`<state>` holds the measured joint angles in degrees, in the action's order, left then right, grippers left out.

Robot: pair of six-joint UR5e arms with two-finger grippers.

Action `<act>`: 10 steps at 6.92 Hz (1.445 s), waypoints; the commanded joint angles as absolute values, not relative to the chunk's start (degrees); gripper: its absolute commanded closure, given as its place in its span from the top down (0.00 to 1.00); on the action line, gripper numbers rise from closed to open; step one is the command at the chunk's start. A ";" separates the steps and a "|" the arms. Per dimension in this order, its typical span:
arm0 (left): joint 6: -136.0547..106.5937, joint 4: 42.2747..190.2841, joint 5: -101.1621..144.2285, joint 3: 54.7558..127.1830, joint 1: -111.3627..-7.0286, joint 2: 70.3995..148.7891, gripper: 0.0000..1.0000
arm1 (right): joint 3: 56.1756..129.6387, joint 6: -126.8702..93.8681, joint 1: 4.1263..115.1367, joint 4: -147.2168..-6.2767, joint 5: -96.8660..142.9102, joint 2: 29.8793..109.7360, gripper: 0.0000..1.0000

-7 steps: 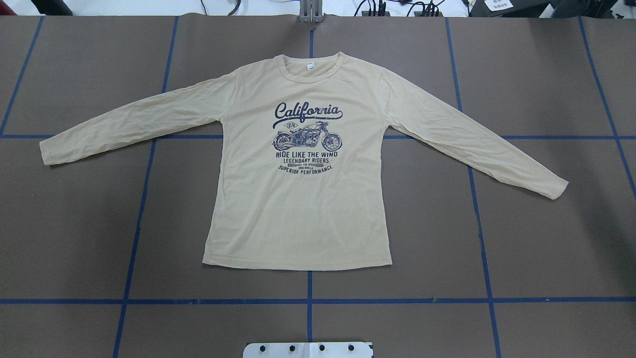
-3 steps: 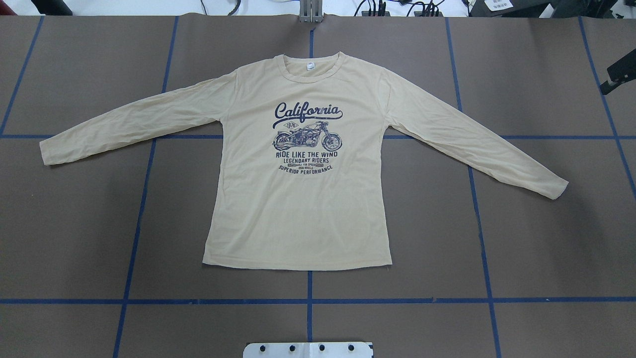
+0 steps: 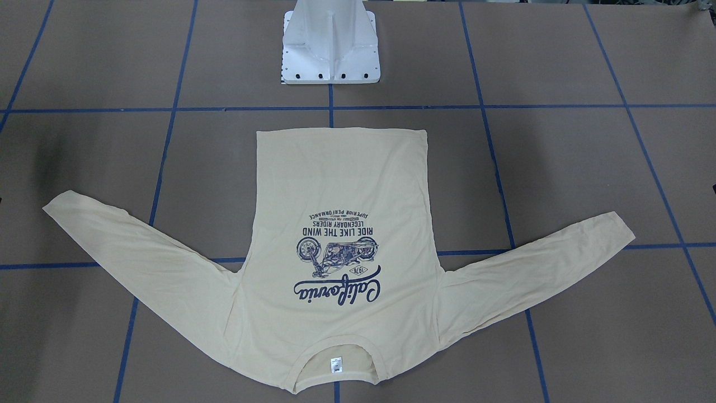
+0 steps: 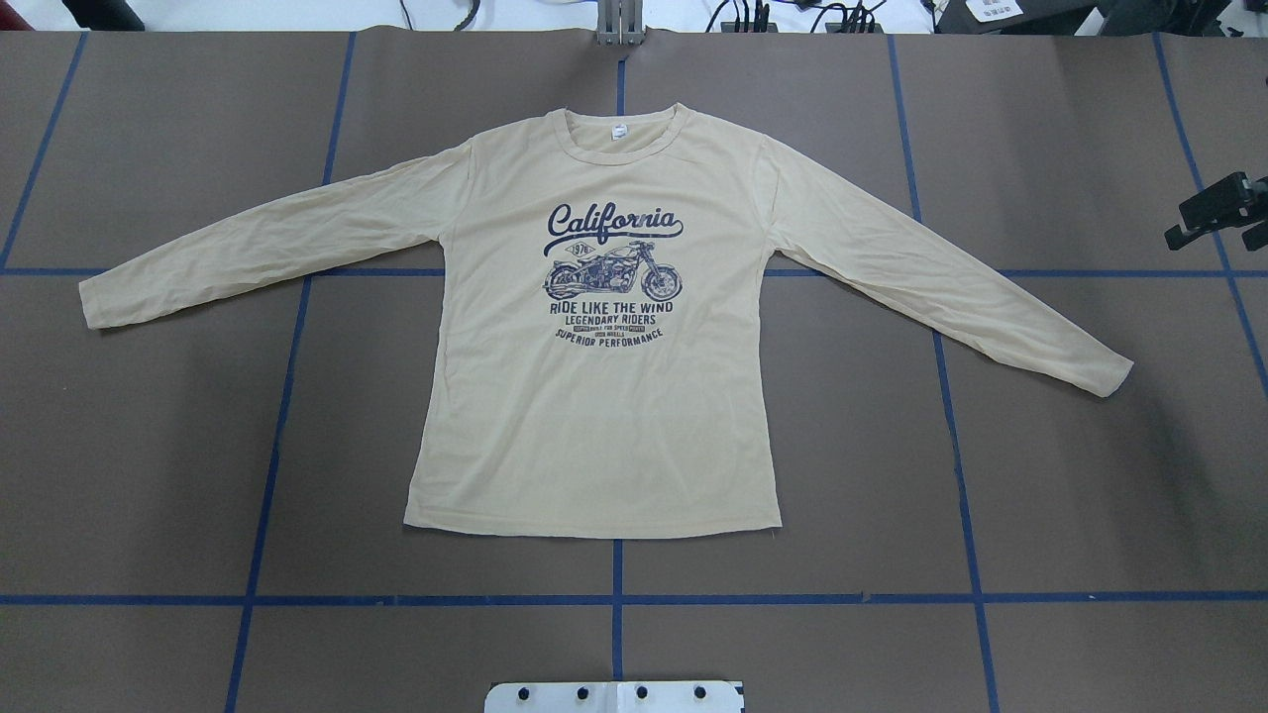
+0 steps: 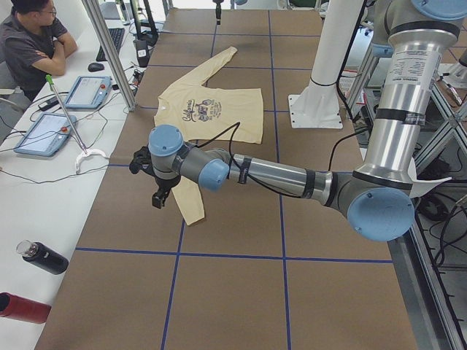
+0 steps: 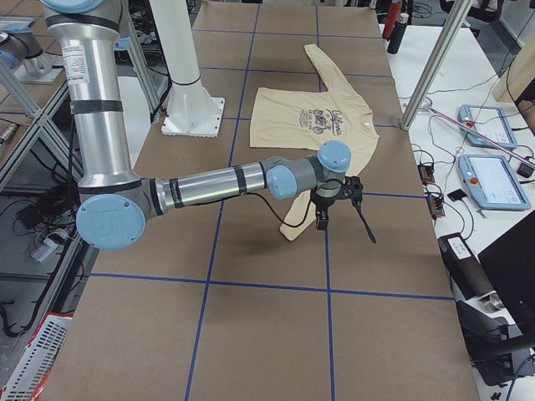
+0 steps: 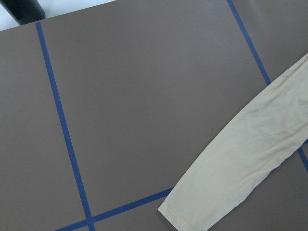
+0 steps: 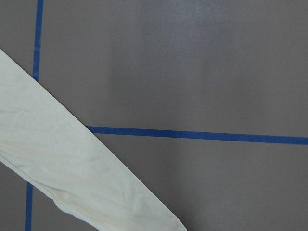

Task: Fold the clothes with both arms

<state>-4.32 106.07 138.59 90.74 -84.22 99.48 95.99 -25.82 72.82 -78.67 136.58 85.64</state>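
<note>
The cream-yellow long-sleeved T-shirt (image 4: 594, 426) lies flat and face up, both sleeves spread, with its navy "California" motorcycle print (image 3: 335, 263) showing. My right gripper (image 4: 1216, 226) enters at the overhead view's right edge, beyond and apart from the right sleeve cuff (image 4: 1105, 374). Its fingers stand spread, holding nothing (image 6: 344, 227). My left gripper (image 5: 155, 191) hovers over the left sleeve cuff (image 7: 192, 211); I cannot tell whether it is open or shut. The right wrist view shows only the sleeve (image 8: 57, 159) on the table.
The white pedestal base (image 3: 330, 50) stands at the robot's side of the brown table with its blue tape grid (image 4: 614, 599). Along the far edge sit a person (image 5: 29, 44), control tablets (image 5: 44, 131) and bottles (image 5: 44, 257).
My right gripper has come into the overhead view from the right edge and moved down and inward. The T-shirt has not moved.
</note>
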 commanded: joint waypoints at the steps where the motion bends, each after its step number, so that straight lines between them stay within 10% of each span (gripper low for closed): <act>1: -4.31 109.05 138.26 90.18 -84.11 98.79 0.99 | 95.36 -34.54 65.07 -66.82 131.87 90.51 1.00; 10: -4.48 109.42 138.69 92.11 -84.20 98.44 0.99 | 87.98 -34.98 58.10 -60.47 129.55 89.03 1.00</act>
<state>-4.49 109.42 138.69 92.05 -84.17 98.44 88.31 -34.96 58.33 -60.51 129.34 88.86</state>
